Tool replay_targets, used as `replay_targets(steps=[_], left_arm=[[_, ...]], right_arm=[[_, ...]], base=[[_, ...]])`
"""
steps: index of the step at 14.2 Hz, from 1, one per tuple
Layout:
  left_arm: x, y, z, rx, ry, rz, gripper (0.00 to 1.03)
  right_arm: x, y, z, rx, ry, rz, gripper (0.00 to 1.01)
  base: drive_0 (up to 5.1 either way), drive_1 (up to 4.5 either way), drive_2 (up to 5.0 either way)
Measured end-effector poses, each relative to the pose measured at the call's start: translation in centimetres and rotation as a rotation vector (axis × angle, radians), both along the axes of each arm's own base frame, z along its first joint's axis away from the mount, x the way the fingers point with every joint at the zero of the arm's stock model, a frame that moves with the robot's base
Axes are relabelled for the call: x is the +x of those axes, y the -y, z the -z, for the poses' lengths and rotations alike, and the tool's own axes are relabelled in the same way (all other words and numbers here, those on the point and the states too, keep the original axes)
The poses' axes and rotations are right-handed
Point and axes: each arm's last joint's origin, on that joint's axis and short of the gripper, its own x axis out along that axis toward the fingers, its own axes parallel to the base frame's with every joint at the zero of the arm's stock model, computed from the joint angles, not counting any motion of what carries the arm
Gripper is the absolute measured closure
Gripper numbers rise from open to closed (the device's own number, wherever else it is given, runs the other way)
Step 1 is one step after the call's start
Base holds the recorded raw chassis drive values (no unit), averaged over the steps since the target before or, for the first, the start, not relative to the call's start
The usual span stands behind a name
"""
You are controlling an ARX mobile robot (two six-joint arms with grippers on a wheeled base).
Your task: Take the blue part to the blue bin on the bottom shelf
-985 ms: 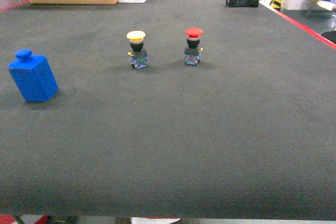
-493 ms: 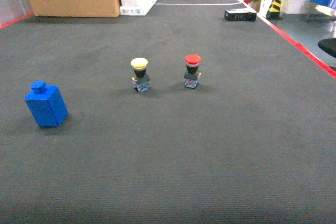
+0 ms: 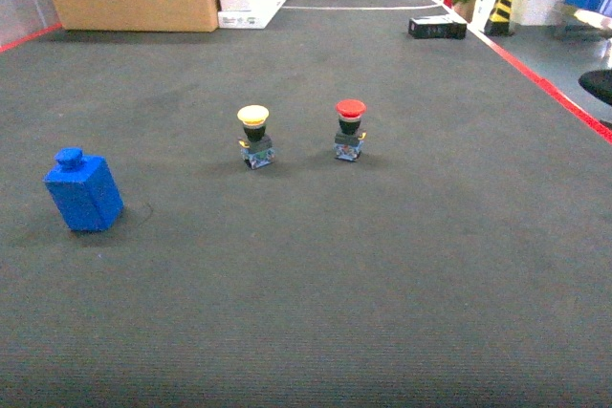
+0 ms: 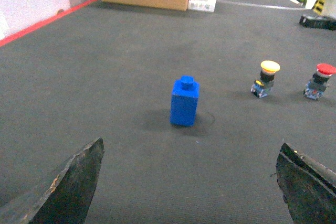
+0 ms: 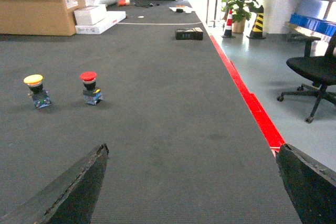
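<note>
- Compared with a second ago, your head view has tipped up and back: the blue part now sits lower and smaller in it, and over the last half second nothing on the dark worktop has shifted.
- You find the blue part at the far left of the head view, a blue block with a round knob on top, standing on the mat and leaning slightly.
- Your left pincer hangs above the mat with its fingers spread wide and nothing between them; the blue part stands ahead of it, centred in the gap but well apart from both fingertips.
- Right of the block, you see a yellow-capped push button standing upright near the middle of the worktop.
- Just beside it to the right stands a red-capped push button, also upright, apart from the yellow one.
- Your right pincer is likewise released and holding nothing, over bare mat, with both buttons off to its left.
- At the right edge you see a red line bordering the mat, and beyond it a black office chair.
- A shelf of blue bins shows at the top right of your right wrist view.
</note>
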Motion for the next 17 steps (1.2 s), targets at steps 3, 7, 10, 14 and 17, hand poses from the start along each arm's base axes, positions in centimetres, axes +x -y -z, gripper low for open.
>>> replay_targets(steps=[3, 7, 10, 14, 17], left_arm=[[5.2, 0.0, -0.8, -0.076, -0.037, -0.017, 0.05], [13.4, 0.1, 0.9, -0.087, -0.149, 0.068, 0.05], [18.0, -0.3, 2.9, -0.058, -0.205, 0.071, 0.05], [23.2, -1.2, 5.5, -0.023, -0.275, 0.055, 0.05], [26.7, -1.6, 7.4, -0.029, -0.329, 0.078, 0.05]], right_arm=[[0.0, 0.0, 0.0, 0.0, 0.0, -0.001, 0.03], [0.0, 0.0, 0.0, 0.0, 0.0, -0.001, 0.03], [0.0, 0.0, 0.0, 0.0, 0.0, -0.001, 0.03], [0.0, 0.0, 0.0, 0.0, 0.0, -0.001, 0.03], [0.0, 0.0, 0.0, 0.0, 0.0, -0.001, 0.03]], base=[[0.0, 0.0, 0.0], [0.0, 0.0, 0.0], [0.0, 0.0, 0.0], [0.0, 0.0, 0.0], [0.0, 0.0, 0.0]])
